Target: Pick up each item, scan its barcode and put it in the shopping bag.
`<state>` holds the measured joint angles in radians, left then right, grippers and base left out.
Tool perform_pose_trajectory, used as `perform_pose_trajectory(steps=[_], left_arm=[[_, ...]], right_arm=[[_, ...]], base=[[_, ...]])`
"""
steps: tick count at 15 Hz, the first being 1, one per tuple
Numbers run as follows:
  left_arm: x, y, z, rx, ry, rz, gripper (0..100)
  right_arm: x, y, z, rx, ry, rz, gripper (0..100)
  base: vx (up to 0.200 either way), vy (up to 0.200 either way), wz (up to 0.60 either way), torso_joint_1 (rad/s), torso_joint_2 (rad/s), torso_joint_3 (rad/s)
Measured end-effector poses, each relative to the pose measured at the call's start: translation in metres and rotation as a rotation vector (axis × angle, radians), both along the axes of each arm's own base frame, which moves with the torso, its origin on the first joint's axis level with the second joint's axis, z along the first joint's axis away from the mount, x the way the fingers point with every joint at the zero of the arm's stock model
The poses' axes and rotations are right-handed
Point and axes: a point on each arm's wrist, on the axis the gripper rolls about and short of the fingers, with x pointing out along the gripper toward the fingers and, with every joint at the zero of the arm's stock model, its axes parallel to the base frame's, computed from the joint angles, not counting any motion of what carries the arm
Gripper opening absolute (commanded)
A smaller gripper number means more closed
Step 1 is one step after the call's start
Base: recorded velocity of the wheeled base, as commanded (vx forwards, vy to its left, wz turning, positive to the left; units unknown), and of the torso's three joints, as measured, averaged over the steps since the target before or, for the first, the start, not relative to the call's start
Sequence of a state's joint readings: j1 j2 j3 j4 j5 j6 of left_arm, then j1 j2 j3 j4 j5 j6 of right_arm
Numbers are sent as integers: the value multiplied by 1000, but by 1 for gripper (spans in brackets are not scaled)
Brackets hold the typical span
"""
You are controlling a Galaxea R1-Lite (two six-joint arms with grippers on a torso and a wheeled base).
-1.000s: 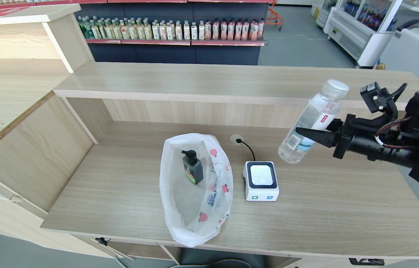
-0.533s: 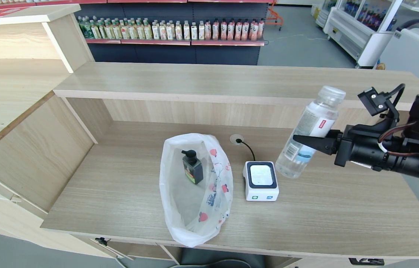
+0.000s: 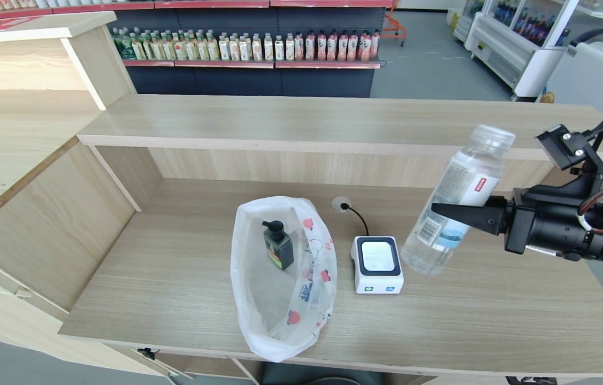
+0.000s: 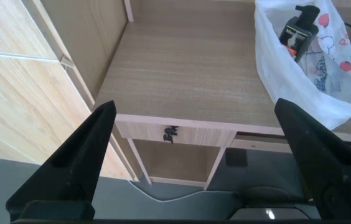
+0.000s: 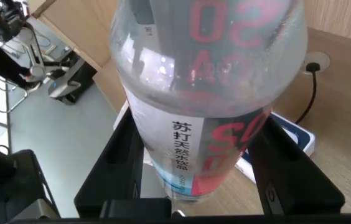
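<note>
My right gripper is shut on a clear water bottle, tilted with its cap up and its base hanging just right of the white barcode scanner. In the right wrist view the bottle sits between the black fingers, with the scanner behind it. The white shopping bag lies open on the counter, left of the scanner, with a dark pump bottle inside. The left gripper stands open below the counter's front edge, with the bag and pump bottle farther off.
The scanner's black cable runs to a grommet in the counter. A raised wooden ledge borders the back and a side wall the left. Shelves of drink bottles stand behind.
The right gripper has moved the bottle roughly level over the last second. The head camera has shifted slightly, so the scene sits a little lower in the picture.
</note>
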<state>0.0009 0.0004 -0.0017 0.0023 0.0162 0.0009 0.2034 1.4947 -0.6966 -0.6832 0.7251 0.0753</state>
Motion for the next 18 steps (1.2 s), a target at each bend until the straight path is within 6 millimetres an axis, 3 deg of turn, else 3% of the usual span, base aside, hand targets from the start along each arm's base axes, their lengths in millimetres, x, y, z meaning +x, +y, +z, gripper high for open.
perform_pose_trajectory(steps=[5,10,15,18], left_arm=[[0,0,0,1,1,0,100],[0,0,0,1,0,0,100],[0,0,0,1,1,0,100],[0,0,0,1,1,0,100]], right_arm=[[-4,9,-7,-13,36,-16,0],[8,37,-30,-114,-2,29,0],[28,71,-62,-150,-99,17,0],[30,95,-84,-162,-114,31,0]], base=[[0,200,0,3,2,0],[0,0,0,0,0,0],[0,0,0,0,0,0],[0,0,0,0,0,0]])
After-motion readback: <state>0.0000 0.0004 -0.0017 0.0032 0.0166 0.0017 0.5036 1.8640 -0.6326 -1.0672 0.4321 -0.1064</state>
